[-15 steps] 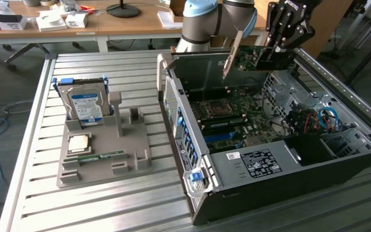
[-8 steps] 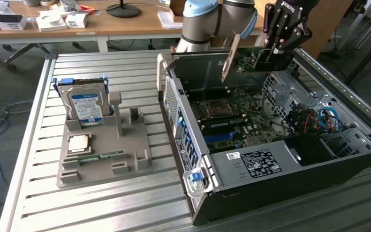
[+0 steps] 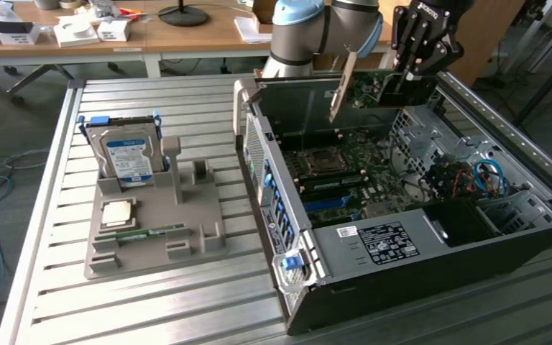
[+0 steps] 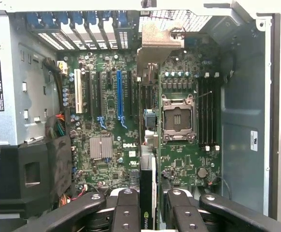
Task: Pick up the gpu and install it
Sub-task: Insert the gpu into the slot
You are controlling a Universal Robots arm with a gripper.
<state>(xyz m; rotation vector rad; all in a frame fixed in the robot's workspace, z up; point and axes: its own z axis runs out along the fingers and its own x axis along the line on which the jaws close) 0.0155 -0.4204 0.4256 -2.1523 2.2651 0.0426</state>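
Observation:
The gpu [image 3: 376, 90], a thin dark-green card with a pale metal bracket [image 3: 341, 86] at one end, hangs above the open computer case [image 3: 372, 244]. My gripper [image 3: 405, 80] is shut on the card's upper edge. In the wrist view the gpu [image 4: 147, 186] runs edge-on between my black fingers [image 4: 125, 212], and its bracket [image 4: 162, 41] reaches toward the case's rear slots. Below it lies the motherboard [image 4: 106, 125] with a blue expansion slot [image 4: 120, 94] and a white one [image 4: 77, 92]. The card is held clear of the board, over the case's far end in the exterior view.
On the exterior view's left a grey holder [image 3: 156, 237] carries a hard drive [image 3: 127, 154], a processor chip [image 3: 118, 213] and a memory stick [image 3: 141, 232]. The case's raised walls, cables [image 3: 482, 180] and drive bay [image 3: 468, 219] surround the motherboard. Desks stand behind the slatted table [image 3: 161, 309].

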